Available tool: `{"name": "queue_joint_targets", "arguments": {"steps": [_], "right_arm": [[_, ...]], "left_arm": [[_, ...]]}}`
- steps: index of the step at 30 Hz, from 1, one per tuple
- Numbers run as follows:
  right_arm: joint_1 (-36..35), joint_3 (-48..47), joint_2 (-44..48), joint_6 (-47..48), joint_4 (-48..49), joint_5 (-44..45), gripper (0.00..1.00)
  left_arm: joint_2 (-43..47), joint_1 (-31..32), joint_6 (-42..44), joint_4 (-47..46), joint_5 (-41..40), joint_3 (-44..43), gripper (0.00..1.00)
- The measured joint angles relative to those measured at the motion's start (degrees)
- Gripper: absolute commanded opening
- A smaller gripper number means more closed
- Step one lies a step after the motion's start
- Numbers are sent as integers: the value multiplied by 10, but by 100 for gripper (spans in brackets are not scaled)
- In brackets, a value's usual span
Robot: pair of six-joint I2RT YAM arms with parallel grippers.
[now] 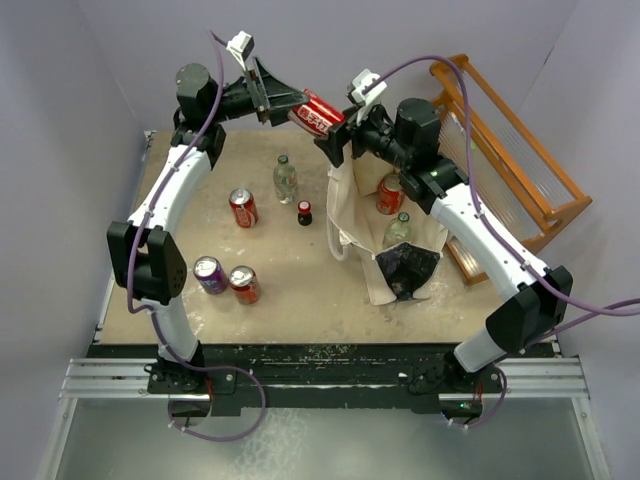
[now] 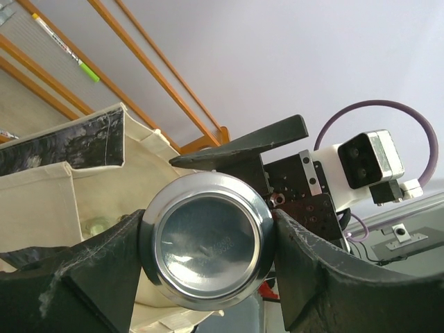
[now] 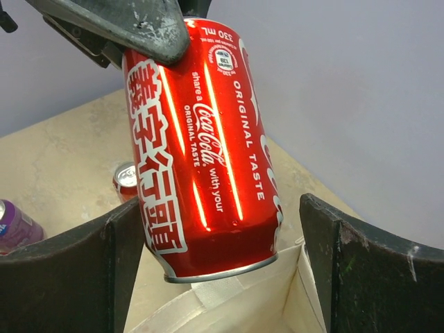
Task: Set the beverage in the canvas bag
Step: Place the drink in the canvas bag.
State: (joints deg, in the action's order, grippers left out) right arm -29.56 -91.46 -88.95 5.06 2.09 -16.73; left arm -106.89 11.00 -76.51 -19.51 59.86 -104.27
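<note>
On the tan counter [image 1: 270,300] stand loose cans [image 1: 243,207] and bottles [image 1: 285,178]. Above its far side the left arm's fingers [image 2: 316,277] pinch a red Coca-Cola can [image 1: 317,113], tilted in the air just over the cream canvas bag [image 1: 352,215]. The right arm's fingers [image 3: 66,270] flank that can, spread.

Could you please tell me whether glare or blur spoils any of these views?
Right wrist: bright glare streaks run down the red can, though its print is legible. Left wrist: the can's shiny base mirrors soft light, sharply focused. Top external: even light, no harsh shadows by the canvas bag.
</note>
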Motion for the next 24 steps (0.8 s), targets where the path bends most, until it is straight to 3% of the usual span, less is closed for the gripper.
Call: {"name": "queue_joint_targets", "arguments": {"steps": [3,11,12,14,17,23,24], "right_arm": [[0,0,1,0,0,-7,80],[0,0,1,0,-2,-19,36],[0,0,1,-1,-3,-20,30],[0,0,3,-1,-9,-21,17],[0,2,10,-1,-26,-21,0],[0,30,48,5,-54,-7,0],[0,31,55,7,-65,-6,0]], "left_arm": [[0,0,0,4,0,2,0],[9,0,2,13,-5,9,3],[10,0,2,17,-7,11,10],[12,0,8,26,-7,12,37],[14,2,15,42,-6,16,67],[15,13,48,74,-12,17,99],[15,12,54,81,-17,17,99]]}}
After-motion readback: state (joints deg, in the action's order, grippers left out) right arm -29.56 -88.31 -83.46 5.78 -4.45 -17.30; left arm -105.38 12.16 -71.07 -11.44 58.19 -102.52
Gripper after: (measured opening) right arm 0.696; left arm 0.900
